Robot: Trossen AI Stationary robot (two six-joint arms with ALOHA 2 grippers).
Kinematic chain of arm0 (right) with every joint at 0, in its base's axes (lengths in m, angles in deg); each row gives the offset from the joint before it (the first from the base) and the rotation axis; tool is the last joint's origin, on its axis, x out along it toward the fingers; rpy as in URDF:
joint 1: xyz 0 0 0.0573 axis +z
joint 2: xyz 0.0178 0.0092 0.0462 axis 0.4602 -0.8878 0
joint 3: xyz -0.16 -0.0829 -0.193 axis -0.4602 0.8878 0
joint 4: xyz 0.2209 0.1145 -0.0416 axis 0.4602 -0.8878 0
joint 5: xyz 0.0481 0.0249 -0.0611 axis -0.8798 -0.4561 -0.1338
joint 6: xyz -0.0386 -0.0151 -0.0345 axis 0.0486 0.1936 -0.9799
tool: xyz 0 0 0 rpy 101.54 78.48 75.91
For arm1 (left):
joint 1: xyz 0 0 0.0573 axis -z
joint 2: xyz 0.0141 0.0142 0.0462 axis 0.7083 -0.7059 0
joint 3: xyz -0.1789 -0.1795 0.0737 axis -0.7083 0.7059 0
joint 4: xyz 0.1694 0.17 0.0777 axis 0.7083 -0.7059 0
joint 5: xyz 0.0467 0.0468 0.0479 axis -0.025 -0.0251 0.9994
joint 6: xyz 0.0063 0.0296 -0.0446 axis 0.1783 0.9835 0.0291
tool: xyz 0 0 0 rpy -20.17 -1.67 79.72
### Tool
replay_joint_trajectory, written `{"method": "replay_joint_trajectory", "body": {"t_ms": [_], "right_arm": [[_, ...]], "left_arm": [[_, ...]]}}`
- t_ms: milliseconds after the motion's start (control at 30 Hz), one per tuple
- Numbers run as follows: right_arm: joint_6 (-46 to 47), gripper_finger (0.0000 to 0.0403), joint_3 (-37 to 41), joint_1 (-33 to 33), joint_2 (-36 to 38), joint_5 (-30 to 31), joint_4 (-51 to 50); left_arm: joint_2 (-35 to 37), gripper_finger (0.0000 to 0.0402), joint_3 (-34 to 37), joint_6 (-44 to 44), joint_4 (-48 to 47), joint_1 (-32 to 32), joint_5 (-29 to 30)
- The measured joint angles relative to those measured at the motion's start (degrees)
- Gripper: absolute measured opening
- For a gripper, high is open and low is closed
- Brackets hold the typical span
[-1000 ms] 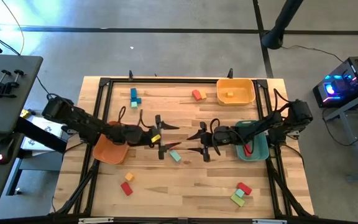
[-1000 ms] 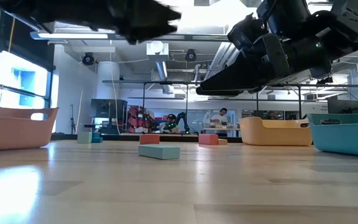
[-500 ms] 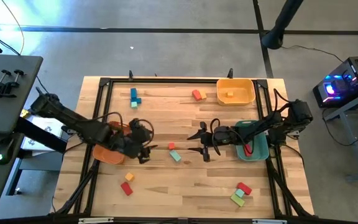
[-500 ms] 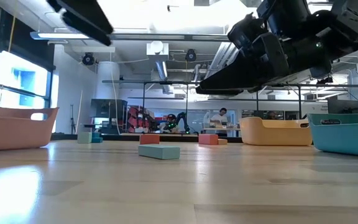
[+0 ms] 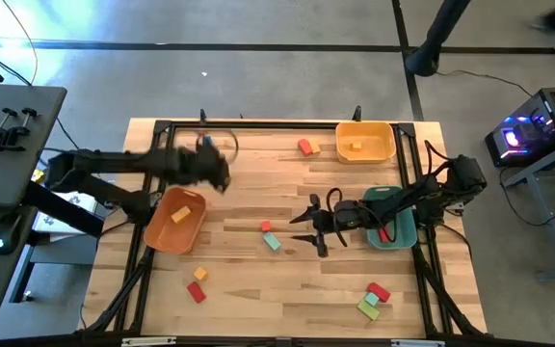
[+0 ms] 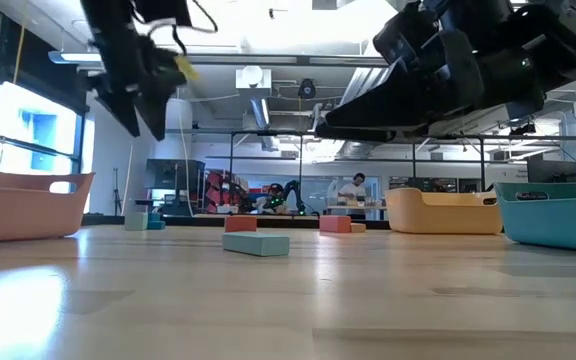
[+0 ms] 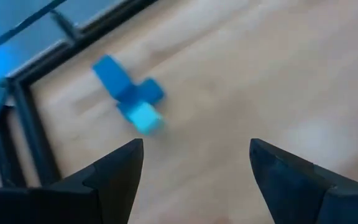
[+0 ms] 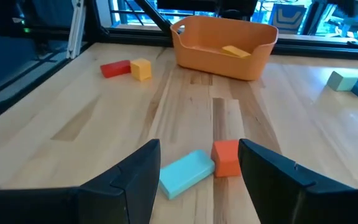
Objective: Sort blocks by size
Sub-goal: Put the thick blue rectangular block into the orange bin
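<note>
- Left gripper [image 5: 222,174] hangs above the blue blocks [image 7: 129,98], high over the wooden surface [image 5: 287,280], fingers spread, empty.
- Right gripper [image 5: 302,227], fingers spread, faces a teal bar [image 8: 184,173] and small orange cube [image 8: 226,157].

- The tabletop [image 8: 185,99] is pale wood in glued strips, smooth with a soft sheen.
- The orange bin [image 8: 224,38] looks like smooth matt plastic.
- The blocks [image 8: 185,173] carry flat, matt paint.
- The frame rail [image 5: 258,124] is dark metal.
</note>
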Motion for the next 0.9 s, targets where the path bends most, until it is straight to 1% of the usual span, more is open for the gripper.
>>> {"method": "replay_joint_trajectory", "body": {"t_ms": [100,133,233,267,367,500,700,800,900], "right_arm": [[-0.4,0.0213,0.0,0.0,0.0,0.0,0.0],[-0.3,0.0213,0.0,0.0,0.0,0.0,0.0],[0.1,0.0213,0.0,0.0,0.0,-0.2,0.0],[0.1,0.0213,0.0,0.0,0.0,-0.3,-0.1],[-0.2,0.0213,0.0,0.0,0.0,-0.5,-0.4],[-0.1,0.0213,0.0,0.0,0.0,-0.5,-0.4],[0.6,0.0213,0.0,0.0,0.0,-0.5,-0.4],[0.8,0.0213,0.0,0.0,0.0,-0.6,-0.4],[1.0,0.0213,0.0,0.0,0.0,-0.6,-0.5]], "left_arm": [[-0.2,0.0282,0.0,6.6,3.9,-11.4,-0.6],[-0.5,0.0282,0.0,8.3,5.2,-15.0,-2.0],[-1.9,0.0282,0.0,13.6,10.5,-23.9,-11.5],[-2.7,0.0282,0.0,15.1,12.0,-26.2,-13.8],[-6.4,0.0282,0.0,16.6,16.0,-31.7,-16.2],[-13.4,0.0282,0.0,19.9,17.9,-37.3,-21.6],[-23.3,0.0282,0.0,21.0,18.6,-43.6,-23.1],[-26.7,0.0281,-0.2,20.6,19.1,-45.3,-24.5],[-27.8,0.0276,-1.4,21.1,19.3,-45.1,-26.3]]}}
